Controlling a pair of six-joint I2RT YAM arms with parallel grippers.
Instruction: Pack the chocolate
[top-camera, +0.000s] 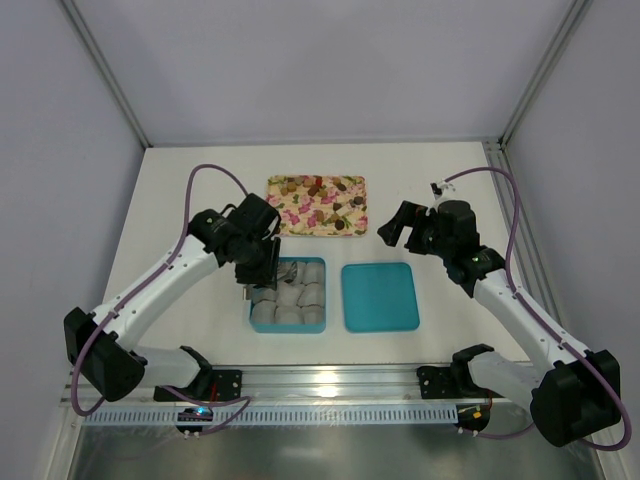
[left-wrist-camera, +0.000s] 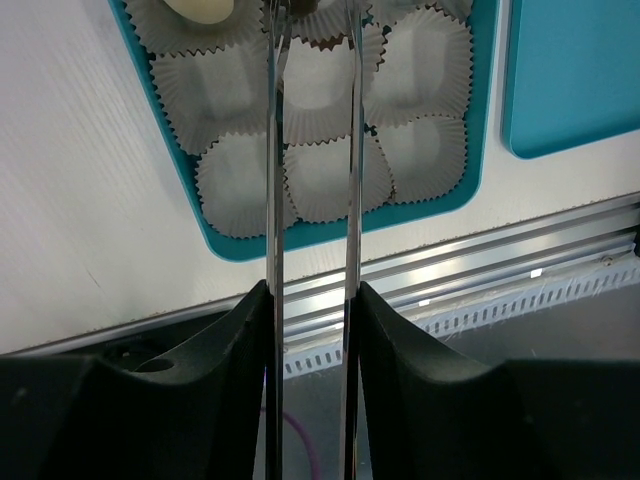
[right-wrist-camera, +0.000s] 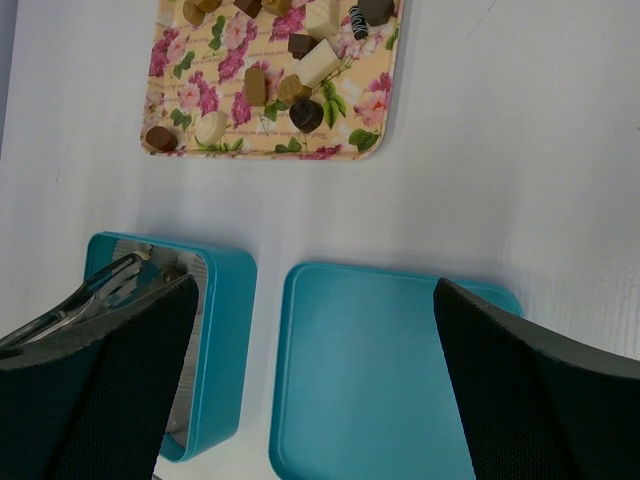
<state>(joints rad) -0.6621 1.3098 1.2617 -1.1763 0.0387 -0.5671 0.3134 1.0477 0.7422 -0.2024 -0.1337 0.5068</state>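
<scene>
you are holding the left hand (left-wrist-camera: 311, 10) well above the square teal box (left-wrist-camera: 483, 100) of pleated white paper cups (left-wrist-camera: 325, 180), its thin metal fingers (left-wrist-camera: 271, 150) pointing toward a far cup, likely to set a piece down. something dark is showing at the tips along the top edge, but you cannot tell whether they are clamping it. most brown and tan chocolate pieces (right-wrist-camera: 306, 115) are lying on the pink floral tray (right-wrist-camera: 185, 95), upper left of the right wrist view. the right hand (right-wrist-camera: 320, 400) is hanging wide apart above the flat teal lid (right-wrist-camera: 370, 370), likely placed ready to close the box.
</scene>
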